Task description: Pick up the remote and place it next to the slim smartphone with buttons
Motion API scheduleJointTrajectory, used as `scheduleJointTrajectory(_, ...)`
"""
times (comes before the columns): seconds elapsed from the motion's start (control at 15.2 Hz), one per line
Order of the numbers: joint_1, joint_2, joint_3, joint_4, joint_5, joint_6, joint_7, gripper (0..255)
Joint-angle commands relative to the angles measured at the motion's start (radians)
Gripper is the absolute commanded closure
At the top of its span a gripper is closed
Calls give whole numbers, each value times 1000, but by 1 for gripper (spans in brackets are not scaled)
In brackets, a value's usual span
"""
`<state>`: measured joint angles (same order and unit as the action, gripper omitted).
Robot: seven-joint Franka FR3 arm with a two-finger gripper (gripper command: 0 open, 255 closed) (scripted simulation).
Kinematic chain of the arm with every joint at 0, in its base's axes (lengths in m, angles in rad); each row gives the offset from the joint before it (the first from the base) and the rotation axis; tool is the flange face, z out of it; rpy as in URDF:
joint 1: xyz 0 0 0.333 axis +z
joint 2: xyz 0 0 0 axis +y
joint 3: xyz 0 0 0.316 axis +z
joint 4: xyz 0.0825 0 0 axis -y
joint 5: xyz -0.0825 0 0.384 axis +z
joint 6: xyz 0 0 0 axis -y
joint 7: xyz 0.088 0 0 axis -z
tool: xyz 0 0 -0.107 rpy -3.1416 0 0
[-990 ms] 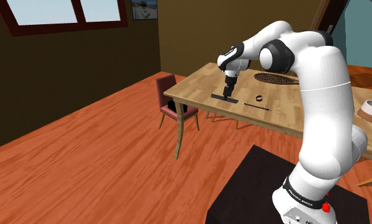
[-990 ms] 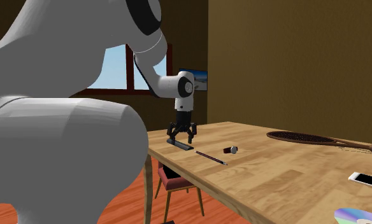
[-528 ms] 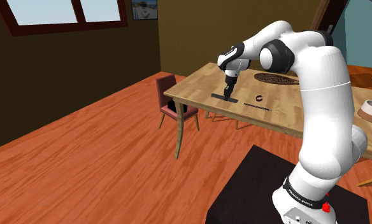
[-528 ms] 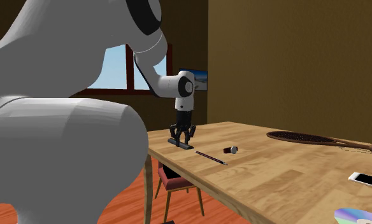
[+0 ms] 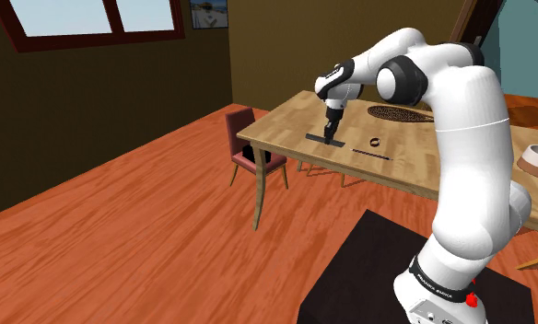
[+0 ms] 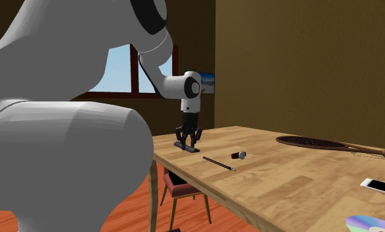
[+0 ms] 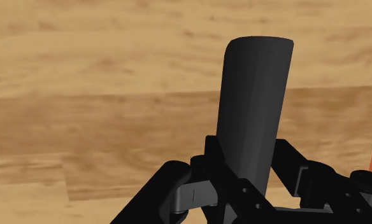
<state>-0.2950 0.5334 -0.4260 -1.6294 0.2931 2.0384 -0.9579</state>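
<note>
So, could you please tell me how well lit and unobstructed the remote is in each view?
Shoulder view: evenly lit, the remote a thin dark bar in the gripper. Second exterior view: the near arm crowds the left half. Wrist view: remote plain dark, faint sheen, no buttons visible.

Can't see the remote's (image 7: 255, 95) near end, buried behind the claw (image 7: 247, 160). Can't see the smartphone's (image 6: 381, 186) far end, clipped at second exterior view's right; likewise racket (image 6: 313, 142) handle. Can't make out phone buttons.
</note>
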Motion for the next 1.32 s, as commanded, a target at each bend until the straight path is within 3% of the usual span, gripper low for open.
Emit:
scheduleJointTrajectory(0.0,2,-12,-3,9,-6,-20,5,255)
scheduleJointTrajectory(0.86,6,-72,-21,93,-40,-158,31,255)
scheduleJointTrajectory(1.25,-16,-215,-70,-116,-87,-90,-56,255)
